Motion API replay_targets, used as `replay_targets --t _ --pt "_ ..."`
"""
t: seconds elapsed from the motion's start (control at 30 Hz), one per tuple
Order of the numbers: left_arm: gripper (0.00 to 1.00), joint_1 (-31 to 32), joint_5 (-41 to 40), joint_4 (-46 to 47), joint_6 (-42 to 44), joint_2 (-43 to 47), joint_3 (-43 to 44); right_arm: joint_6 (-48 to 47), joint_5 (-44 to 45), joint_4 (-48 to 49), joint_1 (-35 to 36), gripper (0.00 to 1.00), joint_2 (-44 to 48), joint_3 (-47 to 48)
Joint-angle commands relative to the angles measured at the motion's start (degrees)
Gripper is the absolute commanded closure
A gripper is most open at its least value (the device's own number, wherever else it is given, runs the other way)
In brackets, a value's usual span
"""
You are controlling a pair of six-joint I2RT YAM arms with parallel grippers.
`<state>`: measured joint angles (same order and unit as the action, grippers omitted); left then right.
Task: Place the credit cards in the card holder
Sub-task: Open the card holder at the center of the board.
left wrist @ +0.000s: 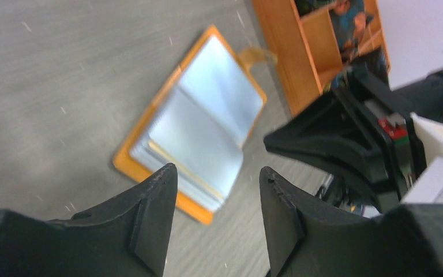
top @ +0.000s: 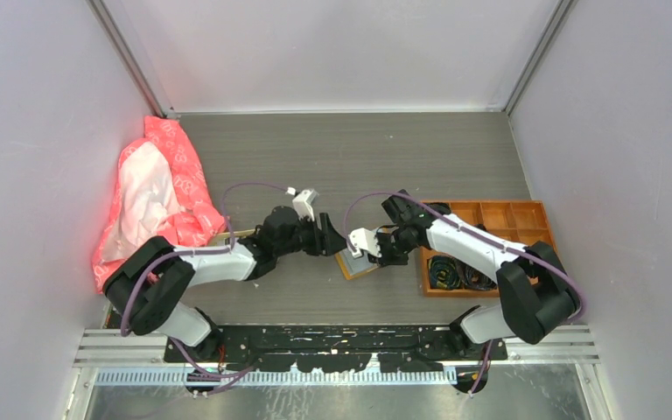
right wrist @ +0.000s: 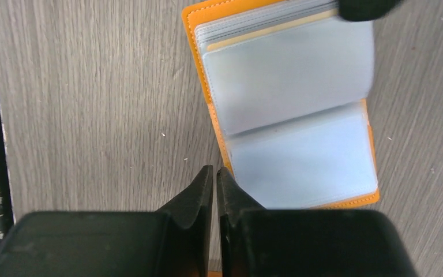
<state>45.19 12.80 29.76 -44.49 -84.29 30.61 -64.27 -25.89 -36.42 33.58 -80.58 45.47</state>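
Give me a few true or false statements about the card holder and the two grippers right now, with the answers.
1. The card holder lies open on the table. True.
2. The left gripper is clamped on a card. False: its fingers stand apart with nothing between them.
3. The right gripper has its fingers almost together, at the card holder's edge. True.
4. The card holder sits inside the orange box. False: it lies on the table beside the box.
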Motion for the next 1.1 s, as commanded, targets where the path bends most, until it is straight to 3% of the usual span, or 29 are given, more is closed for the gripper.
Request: replay_targets --t 0.0,0.13,0.37,1.07 --pt "0.43 -4.31 3.79 -1.13 4.45 -2.92 5.90 1.69 -7.31 -3.98 -1.50 0.87 0.96 3.13" --pt "0.40 -5.65 7.01 -8.62 7.57 -9.21 12.91 1.69 -7.11 -4.80 -1.50 0.87 -0.58 3.85" --pt "0.38 -5.81 10.91 -12.87 7.60 -16.27 19.35 1.95 -6.69 -5.32 -1.53 0.86 -1.08 4.27" --pt "0.49 -5.65 17.38 -8.57 3.53 -14.83 19.04 2.59 -7.41 -6.03 -2.38 0.87 -0.12 4.98"
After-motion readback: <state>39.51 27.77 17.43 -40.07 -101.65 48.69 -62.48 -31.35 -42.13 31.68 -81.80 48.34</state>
